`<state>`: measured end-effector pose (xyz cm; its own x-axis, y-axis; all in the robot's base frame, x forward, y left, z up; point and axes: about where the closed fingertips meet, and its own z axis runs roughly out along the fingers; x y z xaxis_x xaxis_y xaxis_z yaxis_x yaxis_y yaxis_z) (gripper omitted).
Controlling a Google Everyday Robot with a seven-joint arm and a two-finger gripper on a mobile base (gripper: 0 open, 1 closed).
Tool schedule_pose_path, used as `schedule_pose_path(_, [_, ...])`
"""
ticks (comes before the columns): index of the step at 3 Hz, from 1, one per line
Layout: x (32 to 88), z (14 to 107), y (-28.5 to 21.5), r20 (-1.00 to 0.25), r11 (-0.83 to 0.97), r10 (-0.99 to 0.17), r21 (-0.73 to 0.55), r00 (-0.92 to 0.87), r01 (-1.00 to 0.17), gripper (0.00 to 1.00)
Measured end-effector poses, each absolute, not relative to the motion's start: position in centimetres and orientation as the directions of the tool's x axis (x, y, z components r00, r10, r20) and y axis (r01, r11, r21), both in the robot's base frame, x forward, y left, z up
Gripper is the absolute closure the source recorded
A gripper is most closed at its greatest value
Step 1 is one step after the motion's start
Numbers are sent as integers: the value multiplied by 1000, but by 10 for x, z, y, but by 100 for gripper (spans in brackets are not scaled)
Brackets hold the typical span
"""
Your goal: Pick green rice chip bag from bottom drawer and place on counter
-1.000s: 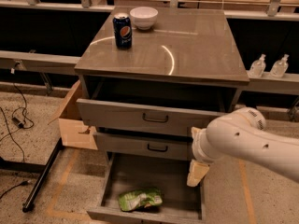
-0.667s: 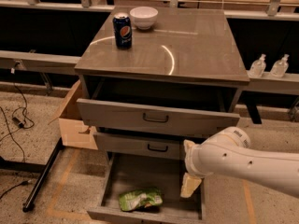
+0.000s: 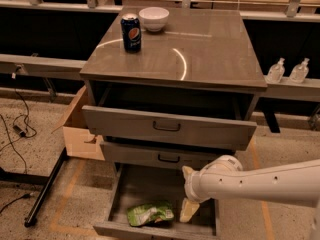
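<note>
- green rice chip bag [image 3: 150, 214] lies flat near the front of the bottom drawer [image 3: 150, 186], long axis left-right
- gripper [image 3: 189, 208] sits low in the drawer, just right of the bag; open

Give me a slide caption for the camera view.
Gripper in the open bottom drawer beside the green chip bag; soda can and bowl on the counter.
</note>
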<state>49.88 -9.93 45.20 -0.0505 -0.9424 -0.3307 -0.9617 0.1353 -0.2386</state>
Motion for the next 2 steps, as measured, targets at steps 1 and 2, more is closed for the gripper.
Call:
schedule_pose_path(1, [482, 416, -94, -343, 135, -937, -172, -69, -976, 0])
schedule_pose_path(2, [487, 399, -93, -362, 162, -927, -166, -93, -973, 0])
